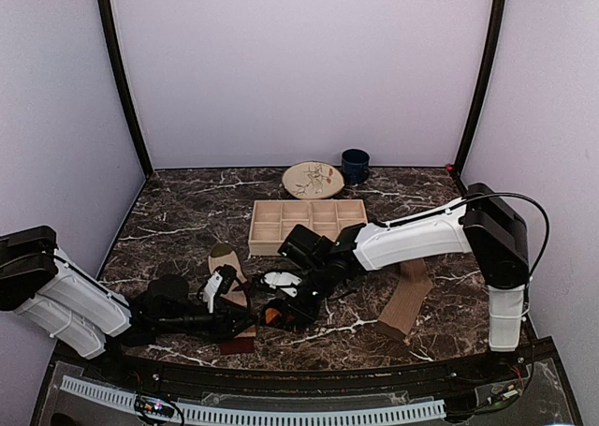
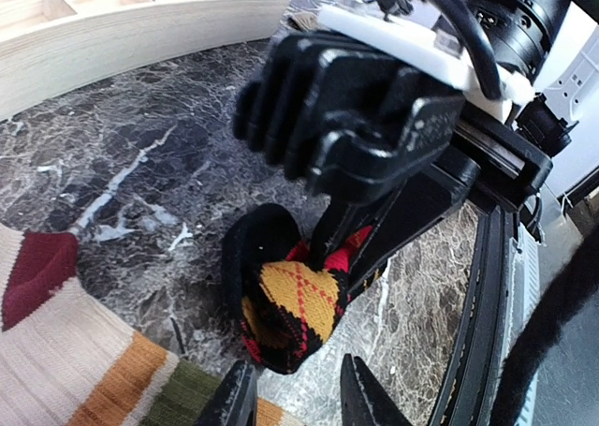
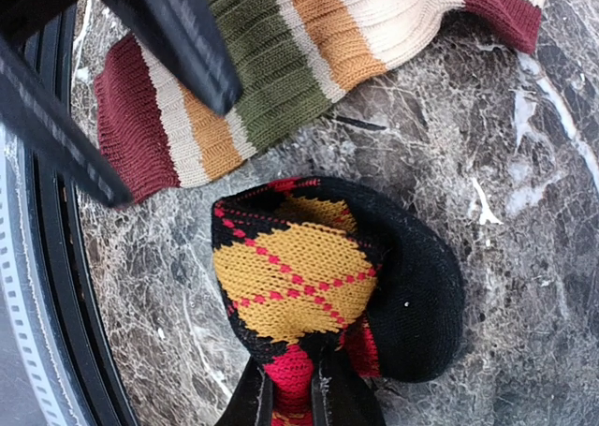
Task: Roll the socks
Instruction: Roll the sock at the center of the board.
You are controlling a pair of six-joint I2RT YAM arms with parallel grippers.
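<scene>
The black argyle sock (image 3: 309,276) lies bunched in a ball on the marble, showing as an orange spot (image 1: 274,315) in the top view. My right gripper (image 3: 298,400) is shut on its red fabric. Beside the ball lies the striped sock (image 3: 281,61), stretching to its maroon end (image 1: 237,344). My left gripper (image 2: 299,398) is open, just short of the argyle sock (image 2: 281,304), with bare marble between its fingers. One left finger (image 2: 234,400) hangs over the striped sock (image 2: 94,370). At the right the tan ribbed sock (image 1: 404,300) lies flat, away from both grippers.
A wooden compartment tray (image 1: 304,222) sits behind the socks, with a patterned plate (image 1: 313,179) and a dark blue mug (image 1: 355,165) at the back. The table's black front rail (image 3: 56,286) runs close beside the argyle sock.
</scene>
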